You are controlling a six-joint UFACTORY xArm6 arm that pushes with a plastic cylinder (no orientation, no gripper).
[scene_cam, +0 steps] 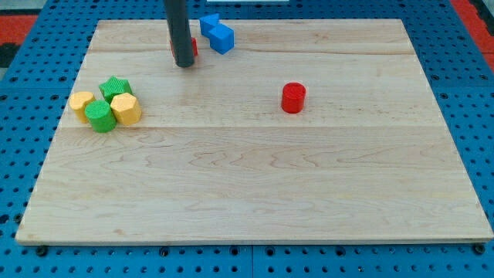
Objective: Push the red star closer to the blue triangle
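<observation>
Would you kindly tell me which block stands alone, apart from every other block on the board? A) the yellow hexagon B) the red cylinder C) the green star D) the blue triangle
B: the red cylinder stands alone right of centre, while the others named sit in clusters, touching or nearly touching neighbours.

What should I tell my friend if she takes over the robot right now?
My tip is at the view's top, right in front of the red star, mostly hiding it.
The blue triangle lies just to the star's right, next to a blue block, but a small gap still shows.
Left to do: nudge the star right toward the triangle.
The red cylinder and the green and yellow blocks at the view's left aren't part of the job.
</observation>
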